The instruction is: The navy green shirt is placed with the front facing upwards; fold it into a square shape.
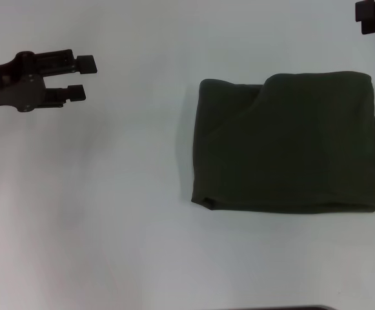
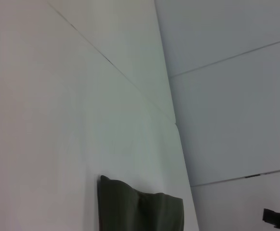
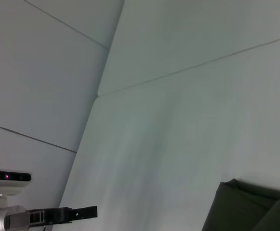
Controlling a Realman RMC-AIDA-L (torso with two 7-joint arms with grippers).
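The navy green shirt (image 1: 290, 145) is seen folded into a rough square on the white table (image 1: 110, 226), plain green side up, well to the right of the left gripper (image 1: 81, 77). That gripper is held spread and empty above bare tabletop. The right gripper (image 1: 374, 16) is cut off at the far edge; its spread cannot be told.
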